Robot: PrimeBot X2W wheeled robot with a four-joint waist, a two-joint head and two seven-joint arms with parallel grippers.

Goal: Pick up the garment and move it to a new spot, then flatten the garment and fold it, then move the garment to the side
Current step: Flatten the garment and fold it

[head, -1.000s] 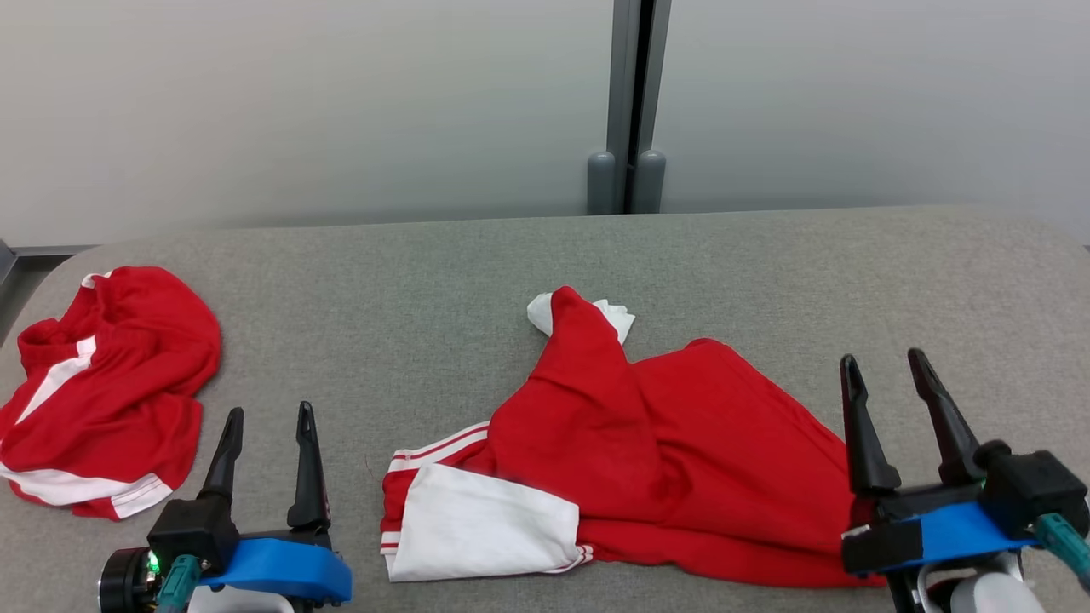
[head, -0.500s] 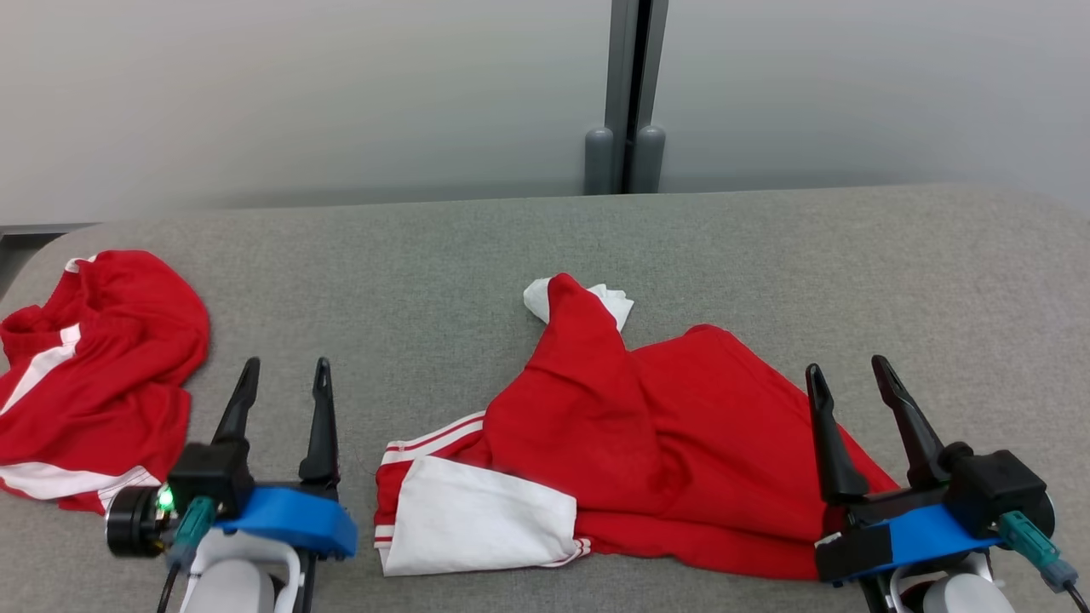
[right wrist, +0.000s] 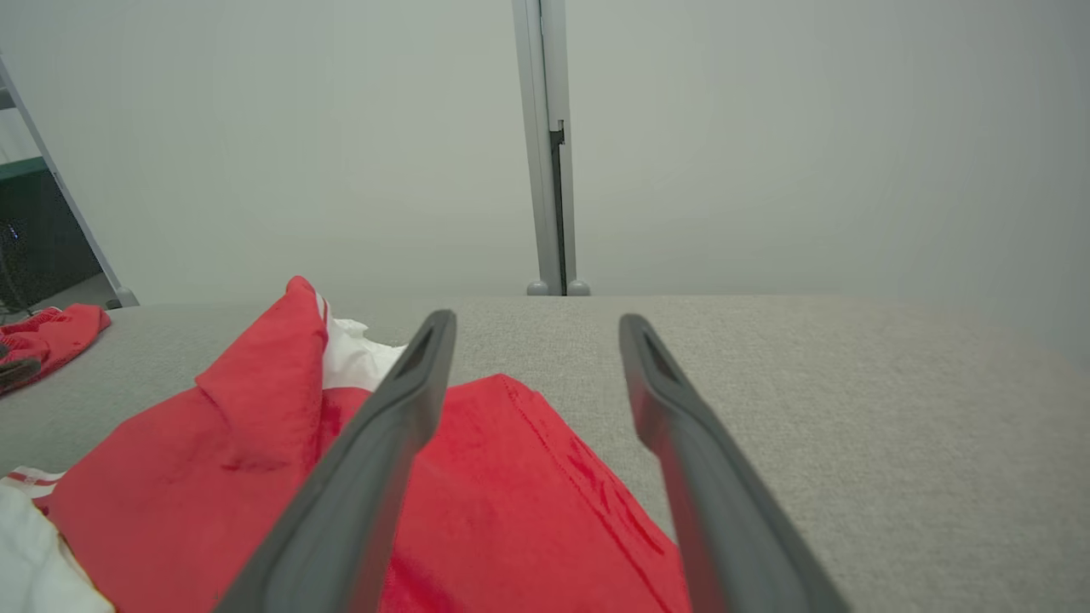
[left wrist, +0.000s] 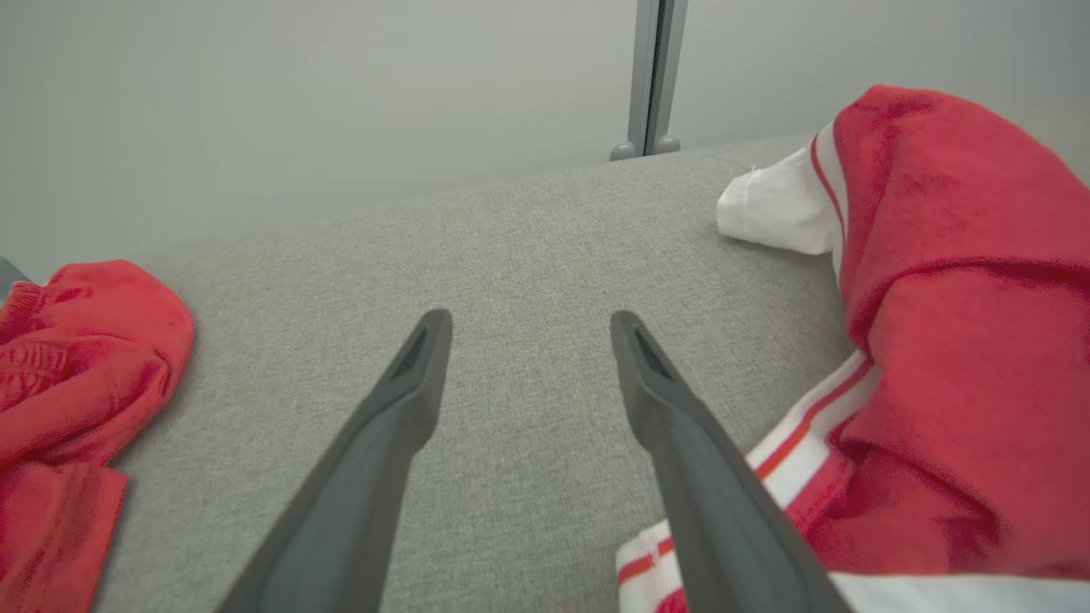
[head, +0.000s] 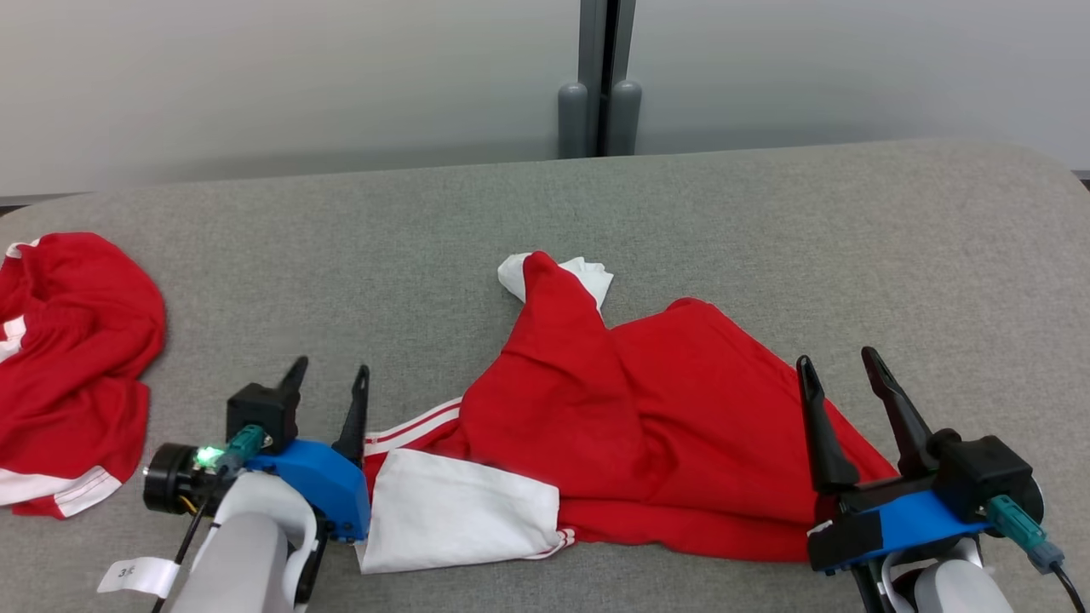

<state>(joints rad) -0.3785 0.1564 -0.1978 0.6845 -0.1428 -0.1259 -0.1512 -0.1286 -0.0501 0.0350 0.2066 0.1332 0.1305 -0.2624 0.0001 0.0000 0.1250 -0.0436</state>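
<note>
1. Garment (head: pixel 647 426): red with white parts, crumpled in the middle of the desk (head: pixel 766 221). Nothing has hold of it.
2. Its long axis runs left-right across the desk. White sleeve (head: pixel 460 511) with striped cuff at the left end, red hem corner at the right end, and a bunched peak with a white bit (head: pixel 553 281) on the far side.
3. Left jaws: wide open, empty, low over the desk. The garment lies to their right. In the left wrist view the striped cuff (left wrist: pixel 792 443) sits just beside the right-hand finger, not between the two.
4. Right jaws: wide open, empty. In the right wrist view they straddle the garment's right edge, with red cloth under one finger and bare desk under the other.
5. Judgement: each arm has its own end, and the left looks a bit better placed. The pick-up is not yet done. The left likely needs to shift right onto the cuff.
6. Second red garment (head: pixel 68 358): bunched at the far left of the desk, well apart.
7. Surface: grey woven fabric with rounded corners.
8. Room: pale wall panels behind, with a grey post (head: pixel 600 77) at the join.
</note>
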